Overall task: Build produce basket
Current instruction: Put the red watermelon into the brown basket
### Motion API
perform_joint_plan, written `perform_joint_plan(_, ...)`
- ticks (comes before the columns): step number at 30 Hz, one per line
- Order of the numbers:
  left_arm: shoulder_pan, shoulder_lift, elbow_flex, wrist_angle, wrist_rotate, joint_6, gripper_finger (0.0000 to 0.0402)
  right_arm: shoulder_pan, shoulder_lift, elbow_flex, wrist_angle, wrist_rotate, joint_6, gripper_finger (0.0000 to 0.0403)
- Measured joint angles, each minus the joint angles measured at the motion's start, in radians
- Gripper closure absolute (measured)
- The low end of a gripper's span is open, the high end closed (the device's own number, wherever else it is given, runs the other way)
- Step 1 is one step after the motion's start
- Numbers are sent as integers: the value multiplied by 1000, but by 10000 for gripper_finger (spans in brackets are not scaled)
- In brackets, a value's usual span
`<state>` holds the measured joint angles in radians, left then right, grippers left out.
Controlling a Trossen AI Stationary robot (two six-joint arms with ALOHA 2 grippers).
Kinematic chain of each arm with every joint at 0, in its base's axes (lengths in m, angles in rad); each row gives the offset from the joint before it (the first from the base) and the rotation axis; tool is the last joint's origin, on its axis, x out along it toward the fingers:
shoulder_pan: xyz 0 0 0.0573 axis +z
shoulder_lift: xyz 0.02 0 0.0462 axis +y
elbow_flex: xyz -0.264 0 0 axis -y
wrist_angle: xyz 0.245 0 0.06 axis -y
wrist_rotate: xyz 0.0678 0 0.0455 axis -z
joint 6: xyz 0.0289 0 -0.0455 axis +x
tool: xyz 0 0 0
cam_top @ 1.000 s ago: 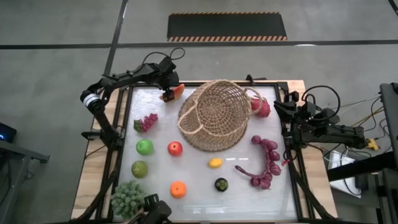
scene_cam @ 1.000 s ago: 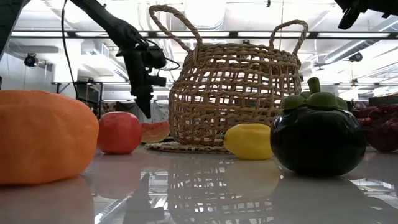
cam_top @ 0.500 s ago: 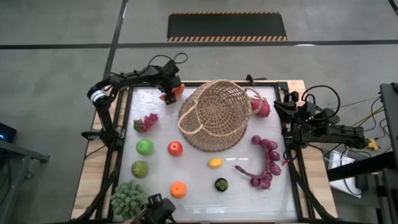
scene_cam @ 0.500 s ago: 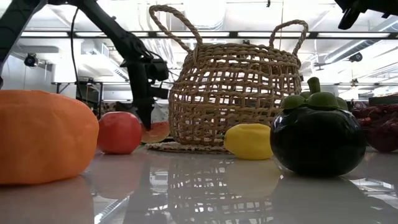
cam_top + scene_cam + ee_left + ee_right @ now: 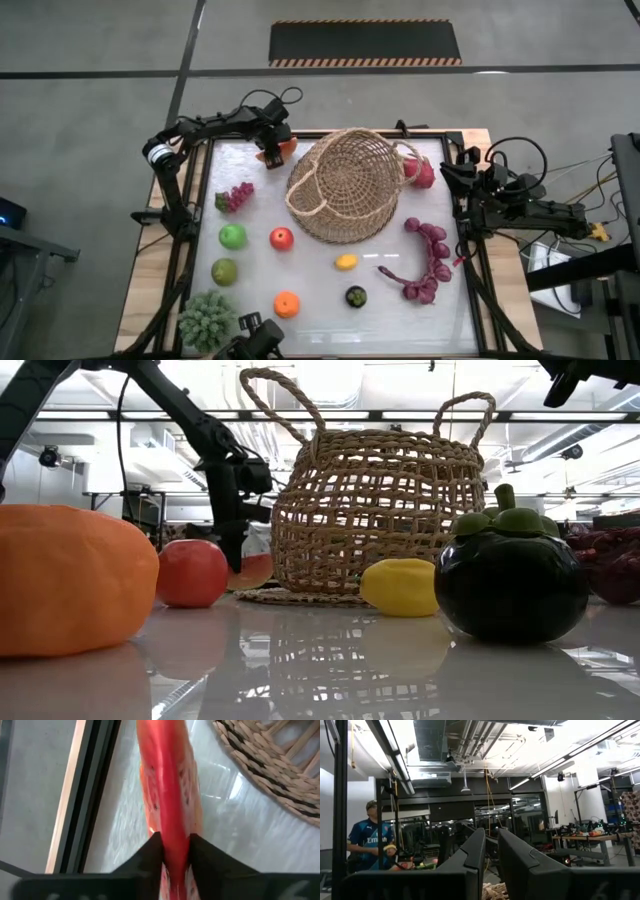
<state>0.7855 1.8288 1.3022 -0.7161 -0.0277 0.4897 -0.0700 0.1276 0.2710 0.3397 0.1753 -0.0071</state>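
The watermelon slice [image 5: 287, 146] lies at the table's far left, just left of the tan wicker basket [image 5: 345, 185], which stands upright on its base [image 5: 300, 597]. My left gripper [image 5: 173, 856] reaches down at the slice and is shut on it. My right gripper [image 5: 491, 845] is parked off the table's right side, pointing upward into the room, shut and holding nothing. Other produce is spread over the table's near half. My left gripper pinches the watermelon slice between its two fingers, one on each flat red face, near the slice's middle. The fingers come steeply from above, slanting in from the table's left. The slice stands on edge, low at the table [image 5: 252, 572].
On the table's left lie purple grapes [image 5: 235, 196], a green apple [image 5: 232, 236], a red apple [image 5: 282, 238] and a green fruit [image 5: 224, 271]. Nearer are an orange [image 5: 287, 304], a lemon [image 5: 346, 262], a dark mangosteen [image 5: 355, 296] and a green bunch [image 5: 205, 318]. Purple bunches [image 5: 425, 260] lie right.
My left gripper has sunk toward the table, down onto the watermelon slice beside the basket. The slice and the basket stay where they were.
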Motion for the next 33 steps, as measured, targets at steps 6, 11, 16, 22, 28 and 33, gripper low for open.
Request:
perform_joint_plan(6,-3,-49,2,-32,-69,-14,375,0,0,0,0,0,0,360)
perform_joint_plan(11,-15,-161,31,-43,-223,-12,375,0,0,0,0,0,0,360)
perform_joint_plan(16,-69,-316,61,-45,-359,-35,375,0,0,0,0,0,0,360)
perform_joint_plan(22,-251,-483,104,-43,-445,-66,375,0,0,0,0,1,-3,360)
perform_joint_plan(28,-497,-547,164,16,-446,-68,375,0,0,0,0,1,-3,360)
perform_joint_plan(33,-674,-496,237,94,-444,-38,375,0,0,0,0,1,-2,360)
